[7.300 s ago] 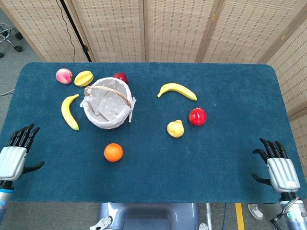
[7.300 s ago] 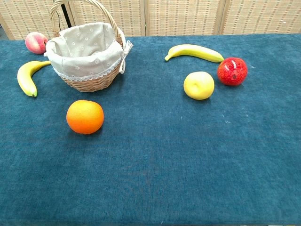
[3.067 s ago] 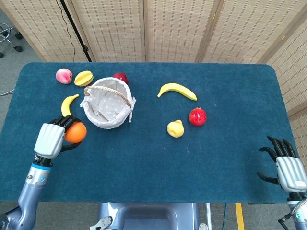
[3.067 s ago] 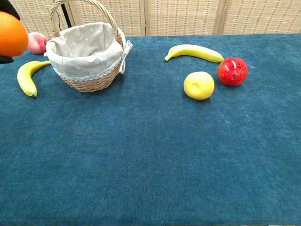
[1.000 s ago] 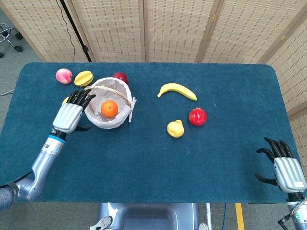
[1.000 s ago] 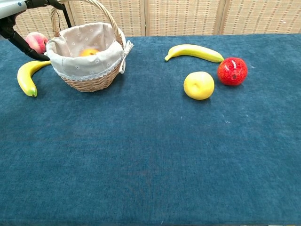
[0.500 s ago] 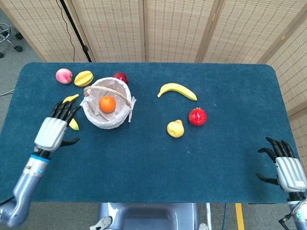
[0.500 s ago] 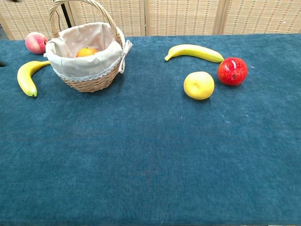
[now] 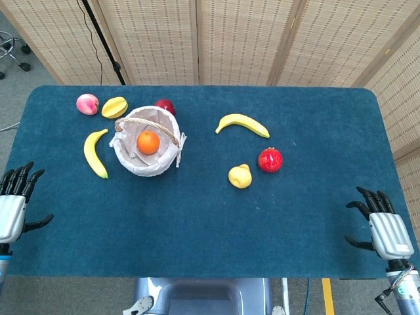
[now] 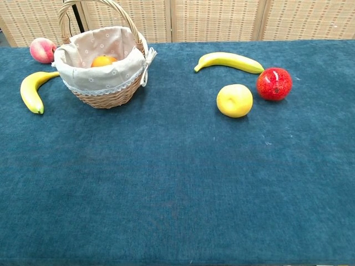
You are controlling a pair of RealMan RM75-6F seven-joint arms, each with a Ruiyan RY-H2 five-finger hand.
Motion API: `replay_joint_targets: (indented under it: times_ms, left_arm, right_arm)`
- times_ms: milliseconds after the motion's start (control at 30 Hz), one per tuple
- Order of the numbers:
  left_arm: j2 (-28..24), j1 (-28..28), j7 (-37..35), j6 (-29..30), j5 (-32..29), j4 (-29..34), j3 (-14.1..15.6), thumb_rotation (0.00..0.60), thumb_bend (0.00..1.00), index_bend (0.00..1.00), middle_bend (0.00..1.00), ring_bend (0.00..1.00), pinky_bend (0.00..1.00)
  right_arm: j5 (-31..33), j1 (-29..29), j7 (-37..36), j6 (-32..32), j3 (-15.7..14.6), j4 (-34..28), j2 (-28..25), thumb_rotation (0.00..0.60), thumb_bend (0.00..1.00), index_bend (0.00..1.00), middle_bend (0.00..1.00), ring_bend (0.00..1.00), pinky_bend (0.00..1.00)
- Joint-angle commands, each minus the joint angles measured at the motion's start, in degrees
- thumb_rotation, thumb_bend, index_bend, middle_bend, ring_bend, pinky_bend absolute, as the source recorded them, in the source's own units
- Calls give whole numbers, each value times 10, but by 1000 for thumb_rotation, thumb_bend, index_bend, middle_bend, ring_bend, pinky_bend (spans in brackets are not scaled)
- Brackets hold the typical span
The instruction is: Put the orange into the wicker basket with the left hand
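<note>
While the orange [image 9: 148,142] sits inside the basket [image 9: 128,163] at the upper left of the head view, little can go wrong. The left hand [image 9: 12,209], at the lower left edge, holds nothing, fingers spread; the right hand [image 9: 382,230], lower right, likewise. I judge the only risk is a stray sweep knocking the basket or the banana [image 9: 94,153] just beside it.

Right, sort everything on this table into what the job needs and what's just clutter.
Job: orange, wicker basket holding it, left hand.

Clutter: two bananas, peach, starfruit, dark red fruit behind the basket, yellow pear, pomegranate, right hand.
</note>
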State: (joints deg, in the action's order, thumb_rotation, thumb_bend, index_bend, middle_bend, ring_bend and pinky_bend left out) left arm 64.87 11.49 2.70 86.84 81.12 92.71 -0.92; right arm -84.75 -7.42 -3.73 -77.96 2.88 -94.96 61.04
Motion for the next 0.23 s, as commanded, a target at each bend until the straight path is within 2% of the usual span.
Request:
replay_joint_targets:
  times_ms: [33, 233]
  left_arm:
    - [5, -4, 0, -3, 2, -11, -1, 600, 2, 131, 1, 16, 0]
    - [10, -7, -8, -6, 8, -24, -7, 600, 2, 131, 3, 16, 0]
  right_arm:
    - [0, -4, 2, 6, -1, 1, 4, 600, 152, 323, 78, 92, 29]
    - [2, -12, 10, 17, 0, 6, 12, 600, 151, 324, 78, 92, 29]
